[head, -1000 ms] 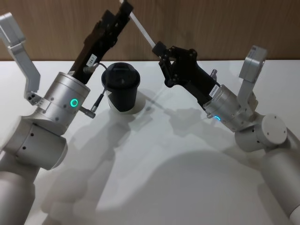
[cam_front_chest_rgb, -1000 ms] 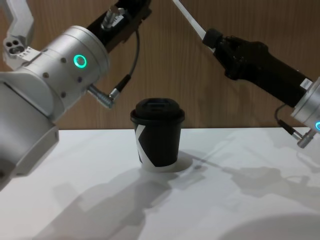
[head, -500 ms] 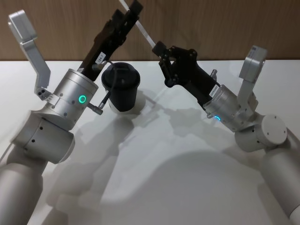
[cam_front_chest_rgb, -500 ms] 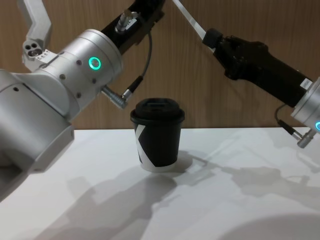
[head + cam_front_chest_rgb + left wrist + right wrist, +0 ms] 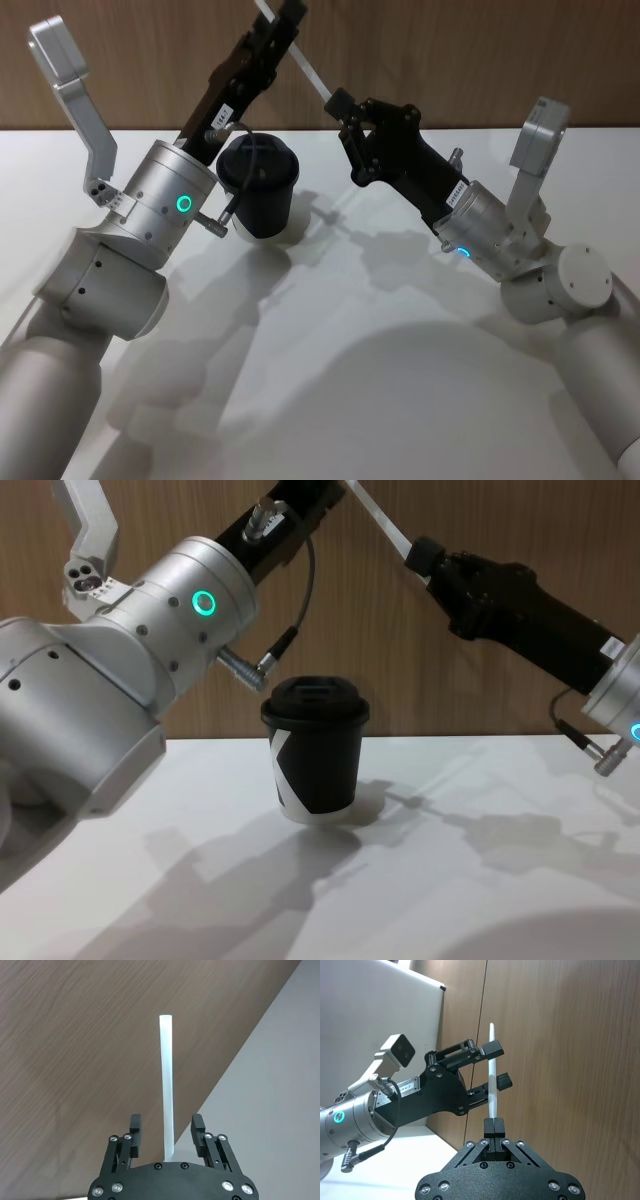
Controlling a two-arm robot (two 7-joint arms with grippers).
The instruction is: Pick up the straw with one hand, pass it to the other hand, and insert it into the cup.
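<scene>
Handover | thin white straw (image 5: 308,69) clenched by knobby black right end effector (image 5: 338,103) | slim black left end effector (image 5: 167,1122) released, astride straw's long axis

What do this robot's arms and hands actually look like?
Both arms are chunky silver cylinders. The left arm has a glowing green ring light and a thin black cable; the left gripper is slim, flat and black, with a white label. The right arm shows a small bluish light; the right gripper is black and chunkier, with knobby jaws.
</scene>
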